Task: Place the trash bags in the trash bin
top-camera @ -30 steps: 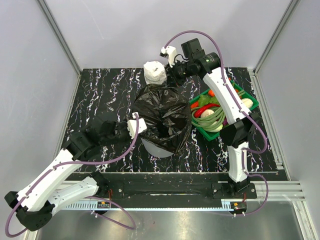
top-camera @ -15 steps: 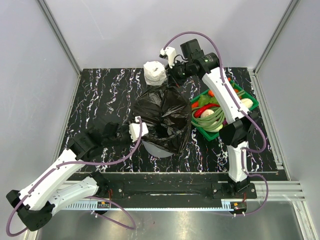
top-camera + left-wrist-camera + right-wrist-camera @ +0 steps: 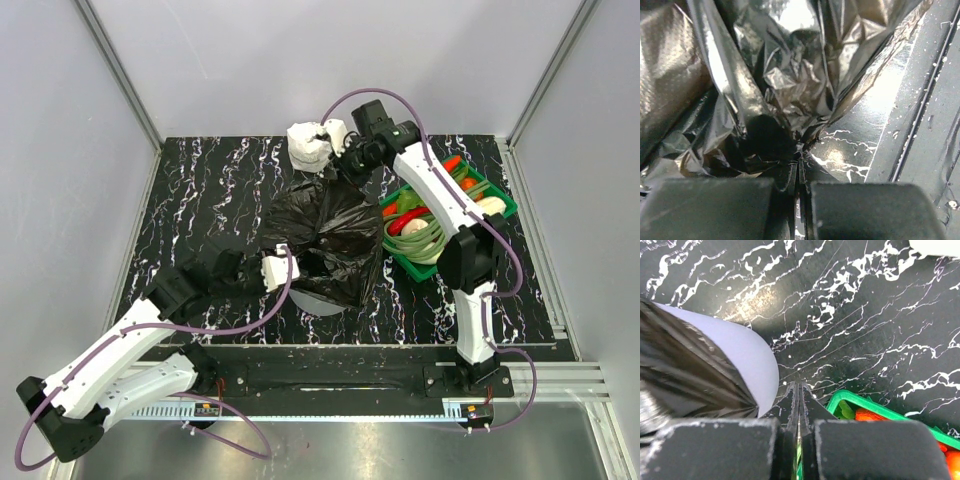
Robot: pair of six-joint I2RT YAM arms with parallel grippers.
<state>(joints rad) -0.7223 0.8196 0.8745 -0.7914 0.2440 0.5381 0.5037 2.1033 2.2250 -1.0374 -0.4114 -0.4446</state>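
Black marbled table, grey walls. Bag is draped over the bin, hiding most of its rim, not seated inside. Left gripper is clamped on film at the bin's near-left side. Right gripper is closed at the bin's far side, holding nothing.

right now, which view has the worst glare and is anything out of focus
Left wrist: harsh white glare on the black bag and a bright patch on the table; the left tool at the bottom edge is blurred. Right wrist: one glare spot on the table, right tool soft. Top external: even light, sharp.
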